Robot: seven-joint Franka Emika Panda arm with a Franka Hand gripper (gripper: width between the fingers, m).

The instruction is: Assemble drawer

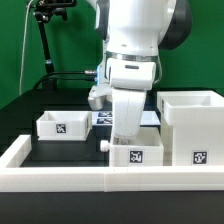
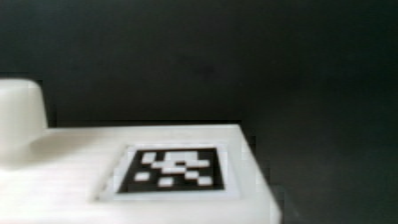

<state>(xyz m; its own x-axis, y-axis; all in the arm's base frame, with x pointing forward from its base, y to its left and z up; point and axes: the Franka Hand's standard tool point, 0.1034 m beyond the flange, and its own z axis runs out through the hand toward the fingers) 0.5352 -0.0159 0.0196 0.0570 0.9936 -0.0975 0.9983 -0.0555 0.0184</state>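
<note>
The arm reaches down to a small white tray (image 1: 135, 155) with a square tag on its front, standing just behind the rim wall. My gripper (image 1: 122, 140) is down at this tray's left part and seems shut on it; a white rounded knob shows beside its left wall. In the wrist view the tray's tagged face (image 2: 175, 168) fills the near part, very close, with a white rounded piece (image 2: 18, 115) beside it; no fingers show there. A second small tray (image 1: 63, 124) stands at the exterior view's left. The tall box shell (image 1: 193, 125) stands at the right.
The long low white rim wall (image 1: 110, 178) runs along the front and up the left side. The marker board (image 1: 103, 118) lies flat behind the arm. A black stand (image 1: 45, 40) rises at the back left. The table is black.
</note>
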